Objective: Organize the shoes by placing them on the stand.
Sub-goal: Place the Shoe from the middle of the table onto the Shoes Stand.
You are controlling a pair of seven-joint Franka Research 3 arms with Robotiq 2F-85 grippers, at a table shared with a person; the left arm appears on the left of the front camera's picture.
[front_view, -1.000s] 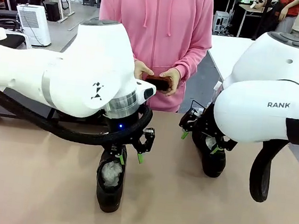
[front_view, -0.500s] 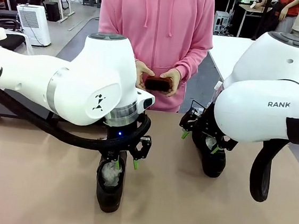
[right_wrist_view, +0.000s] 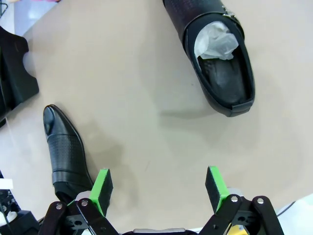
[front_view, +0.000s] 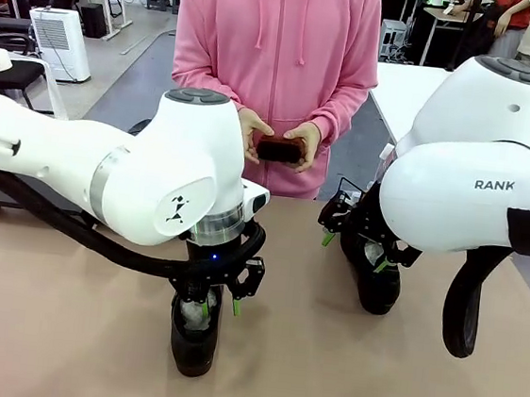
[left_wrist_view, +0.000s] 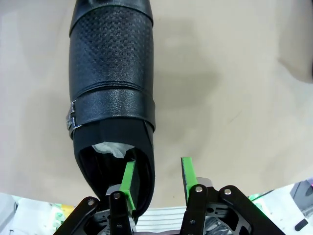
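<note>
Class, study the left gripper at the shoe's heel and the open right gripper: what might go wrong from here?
The left gripper straddles the thin side wall of the shoe by its heel; lifted from there, the long toe may sag or twist free.
Its inner finger sits beside the paper stuffing and could pinch or drag it.
The right gripper hangs open close to another shoe and may nudge it.

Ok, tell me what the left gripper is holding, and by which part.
Nothing: the left gripper is open, its fingers astride the side wall of the shoe by the heel, one inside, one outside.
</note>
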